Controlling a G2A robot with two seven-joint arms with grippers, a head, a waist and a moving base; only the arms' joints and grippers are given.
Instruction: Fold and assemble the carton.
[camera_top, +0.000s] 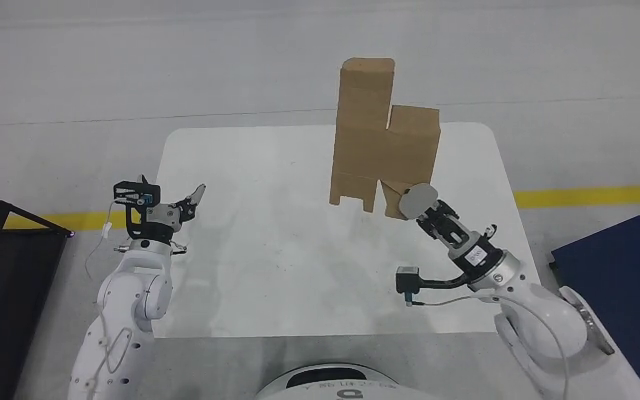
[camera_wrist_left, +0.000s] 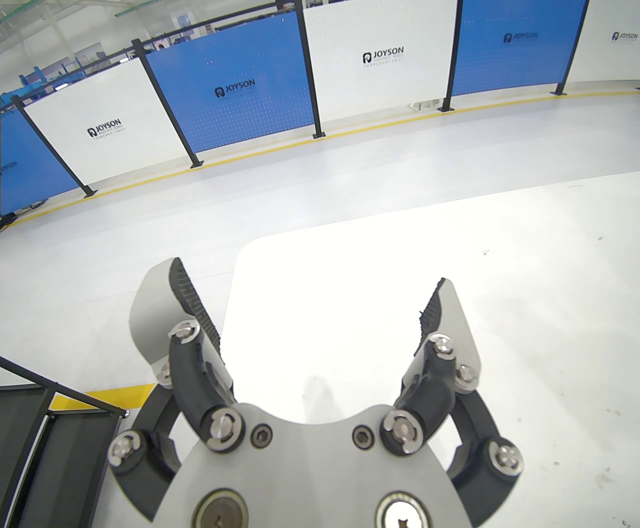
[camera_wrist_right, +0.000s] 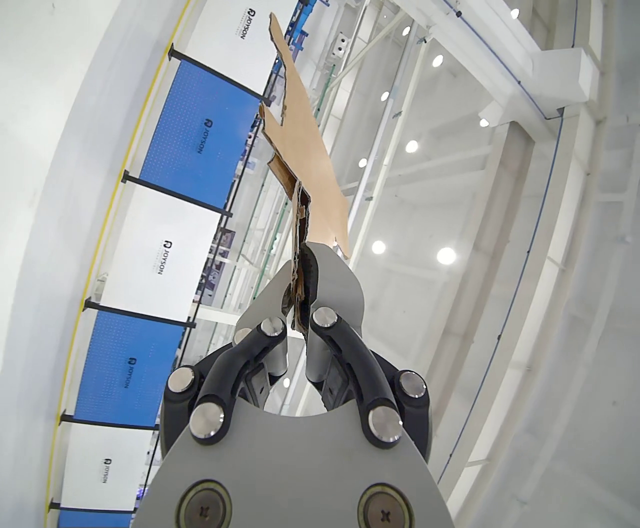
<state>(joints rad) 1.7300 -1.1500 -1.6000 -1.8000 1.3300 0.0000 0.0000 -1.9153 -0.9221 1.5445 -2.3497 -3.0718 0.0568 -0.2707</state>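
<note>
A flat, unfolded brown carton (camera_top: 380, 135) is held roughly level above the white table (camera_top: 270, 240), toward its far right part. My right gripper (camera_top: 415, 200) is shut on a lower flap of the carton. In the right wrist view the carton (camera_wrist_right: 305, 165) is seen edge-on, reaching away from that gripper (camera_wrist_right: 301, 280), pinched between both pads. My left gripper (camera_top: 190, 197) stays open over the table's left edge, far from the carton. In its own view the left gripper (camera_wrist_left: 310, 295) has nothing between its fingers (camera_wrist_left: 192, 300).
A black frame (camera_top: 25, 255) stands on the floor just left of the table. A dark blue object (camera_top: 600, 270) lies off the right side. Yellow floor tape (camera_top: 575, 195) runs behind. Bare tabletop spreads between the two arms.
</note>
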